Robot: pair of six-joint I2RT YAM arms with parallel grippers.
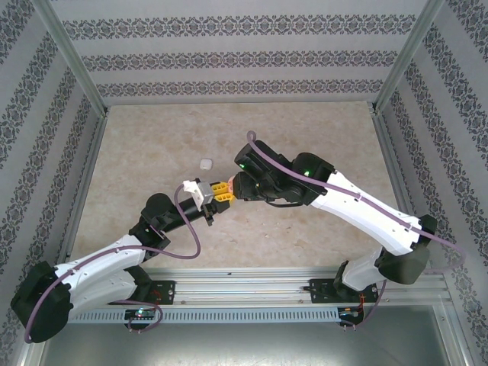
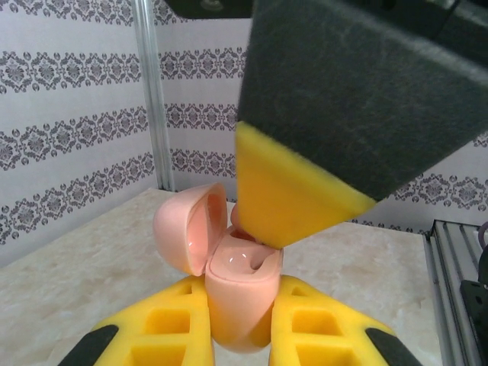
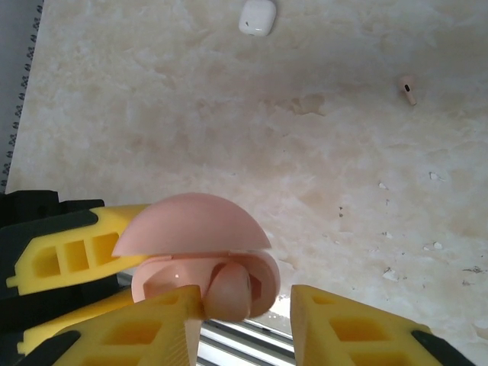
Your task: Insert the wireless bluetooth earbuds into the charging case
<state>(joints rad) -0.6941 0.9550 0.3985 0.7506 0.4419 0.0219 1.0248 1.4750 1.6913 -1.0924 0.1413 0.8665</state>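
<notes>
The right gripper (image 3: 245, 301) sits closest in its own wrist view, its two yellow fingers (image 3: 137, 328) spread apart. An earbud (image 3: 229, 293) stands between them. It touches the finger on one side and is clear of the other, so this gripper is pinching nothing. The earbud is pale pink and sits at the open mouth of the case (image 2: 240, 305), with its lower end hidden inside.

The case is pink and rounded, and its lid (image 2: 191, 229) is swung back on the hinge. The left gripper (image 2: 242, 293) is pressed together on the case body, one yellow finger on each side, and holds it up off the bench (image 3: 229, 137). In the left wrist view, one dark finger of the right gripper with a yellow tip comes down from above to the case's rim. It covers most of the earbud.

From the top camera the two grippers meet at the case, over the middle of the bench.

A small white object (image 3: 257, 17) lies on the bench beyond the case, on the side away from the arm bases and well apart from it. A loose earbud (image 3: 408, 89) lies flat on the bench, also well apart from the case and some way from the white object.
</notes>
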